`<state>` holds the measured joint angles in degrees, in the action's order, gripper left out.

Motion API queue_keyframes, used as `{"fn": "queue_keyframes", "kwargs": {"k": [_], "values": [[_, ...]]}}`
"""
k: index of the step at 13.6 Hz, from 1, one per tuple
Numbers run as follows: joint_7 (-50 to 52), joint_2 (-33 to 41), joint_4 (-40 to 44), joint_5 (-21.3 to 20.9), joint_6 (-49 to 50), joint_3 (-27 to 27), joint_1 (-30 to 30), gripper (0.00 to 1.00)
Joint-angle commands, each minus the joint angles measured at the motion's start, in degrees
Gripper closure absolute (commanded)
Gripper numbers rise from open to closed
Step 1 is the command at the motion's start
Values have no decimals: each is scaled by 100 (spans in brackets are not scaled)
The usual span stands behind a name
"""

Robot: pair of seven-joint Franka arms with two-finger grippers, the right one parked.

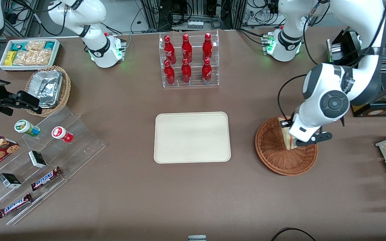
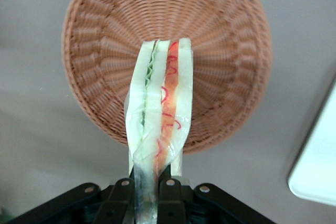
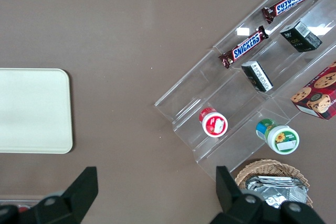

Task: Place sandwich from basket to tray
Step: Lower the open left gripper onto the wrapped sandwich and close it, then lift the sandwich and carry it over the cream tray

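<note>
Brown cloth covers the long table [image 1: 186, 197], where goods are laid out on racks and in baskets. At the working arm's end the sandwich [image 2: 160, 119] hangs edge-on in the left gripper [image 2: 153, 192], whose two fingers are clamped on its wrapped lower end; the green and red filling layers run along the cut edge. In the wrist view the sandwich appears lifted clear of the weave, with the reddish-brown basket [image 2: 105, 40] directly below it. From the front the gripper [image 1: 292, 142] is above the basket [image 1: 273, 157], and the arm hides most of the sandwich [image 1: 286, 135].

So the pick looks done: the sandwich is grasped and out of the basket, though not yet carried sideways. What remains, by my reading, is the transfer toward the middle of the table, then lowering and letting go. The cream tray [image 1: 166, 150] lies bare near the basket, between it and the clear stepped rack [image 1: 79, 147] at the parked arm's end. A clear stand of red bottles [image 1: 188, 58] is farther from the front camera than the tray, out of the straight path. One corner of the tray [image 2: 317, 177] shows in the wrist view, just beside the basket.
</note>
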<state>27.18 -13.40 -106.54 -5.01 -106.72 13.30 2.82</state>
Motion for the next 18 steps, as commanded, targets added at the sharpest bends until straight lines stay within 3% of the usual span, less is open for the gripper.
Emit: {"fn": "queue_keyframes", "kwargs": {"k": [1, 8, 12, 18], "values": [[-195, -189, 335, -88, 170, 94, 227, 100], [507, -926, 1108, 44, 99, 94, 1158, 100], [753, -1218, 1303, 474, -303, 94, 1475, 100], [1492, -1718, 1347, 404, -1060, 94, 2134, 100]]}}
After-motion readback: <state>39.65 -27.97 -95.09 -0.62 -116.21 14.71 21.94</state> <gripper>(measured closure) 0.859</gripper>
